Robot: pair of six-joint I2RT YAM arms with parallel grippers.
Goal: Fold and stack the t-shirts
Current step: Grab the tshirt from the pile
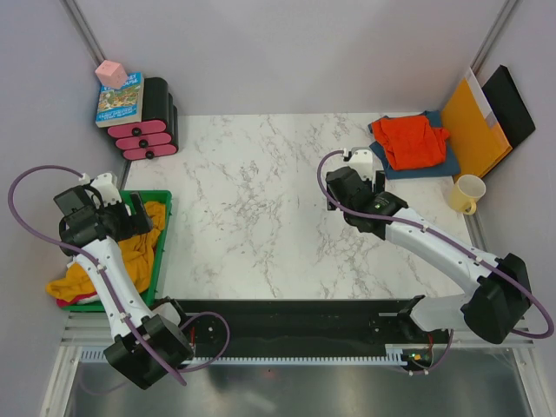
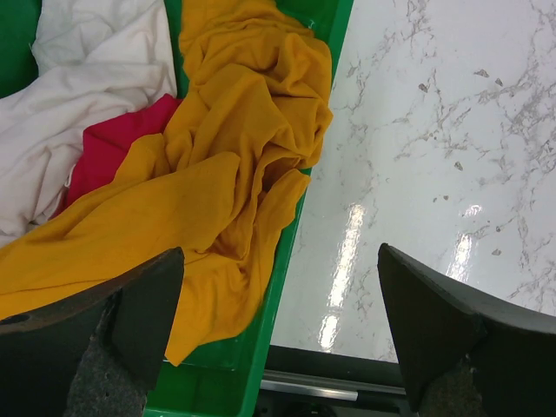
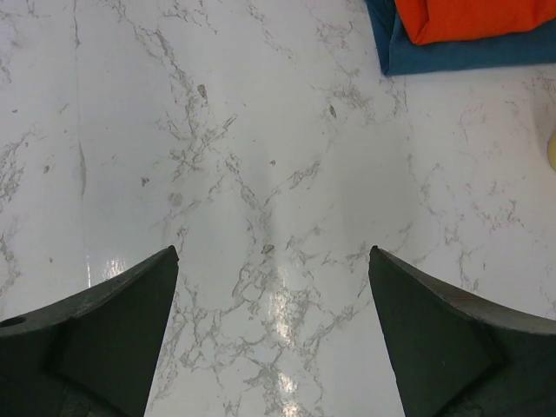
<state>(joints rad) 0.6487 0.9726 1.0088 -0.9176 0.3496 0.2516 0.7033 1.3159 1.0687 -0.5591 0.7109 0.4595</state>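
Note:
The mustard-yellow shirt (image 1: 146, 241) lies crumpled in a green bin (image 1: 166, 228) at the left edge of the table. In the left wrist view it (image 2: 217, 165) drapes over a white shirt (image 2: 78, 95) and a magenta shirt (image 2: 109, 152). My left gripper (image 1: 122, 217) is open and empty above the bin's right rim (image 2: 280, 252). A folded red-orange shirt (image 1: 412, 139) lies on a folded dark blue shirt (image 1: 432, 163) at the back right. My right gripper (image 1: 347, 184) is open and empty over bare marble (image 3: 273, 250), left of that stack. The stack's corner shows in the right wrist view (image 3: 452, 54).
An orange-yellow paper folder (image 1: 473, 126) and a black board (image 1: 512, 102) lean at the back right. A yellow mug (image 1: 469, 193) stands near the right edge. A book with a pink cube (image 1: 119, 97) lies on black and pink cases (image 1: 153, 122) at the back left.

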